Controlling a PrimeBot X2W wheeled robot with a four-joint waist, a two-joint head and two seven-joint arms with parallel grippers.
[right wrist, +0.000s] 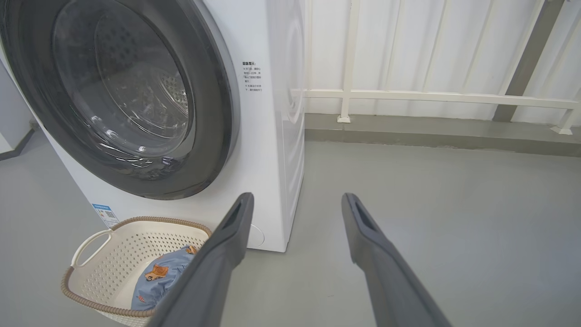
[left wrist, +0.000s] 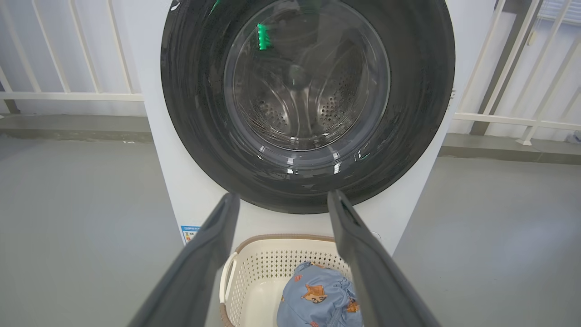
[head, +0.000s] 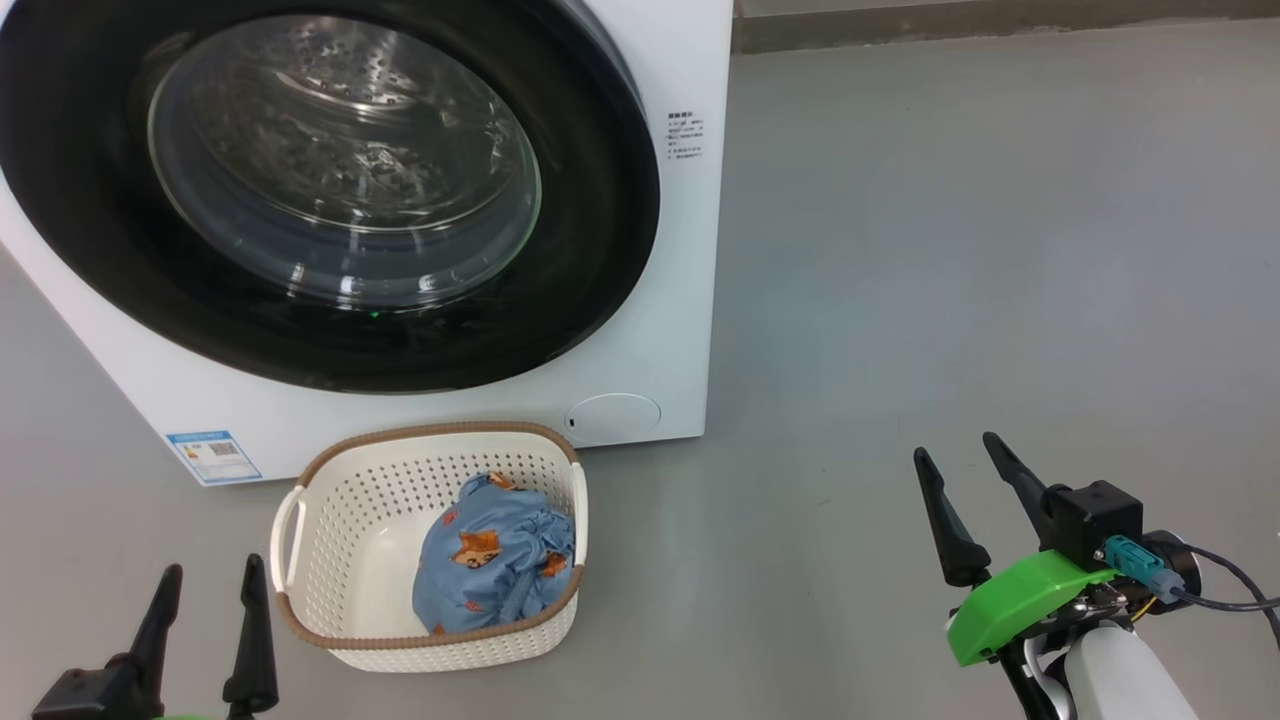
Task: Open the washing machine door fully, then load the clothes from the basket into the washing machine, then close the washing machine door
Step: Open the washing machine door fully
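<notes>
While the washing machine door is seen shut against the white washing machine in the head view, no step of the task can be judged as begun. The clothes, a blue fox-print bundle, are lying in the right half of the basket, which is set on the grey floor just in front of the machine and below the door. The left end effector is held low beside the basket's left handle and the right end effector well apart to the right, both spread wide and empty. With the basket placed so close under the door, it could be knocked aside or tipped by an arm reaching for the rim. In the left wrist view, the basket and the lower door rim are framed between the wide fingers. The rim is glossy and smooth, so a slip could be expected if it is gripped on a bare stretch. In the right wrist view, the door's right edge is shown against the cabinet, but no handle or recess can be made out, and the hinge side cannot be told. A pull applied on the wrong side would strain the door. If it were opened only partly, the bundle could be caught on it and dropped to the floor.
</notes>
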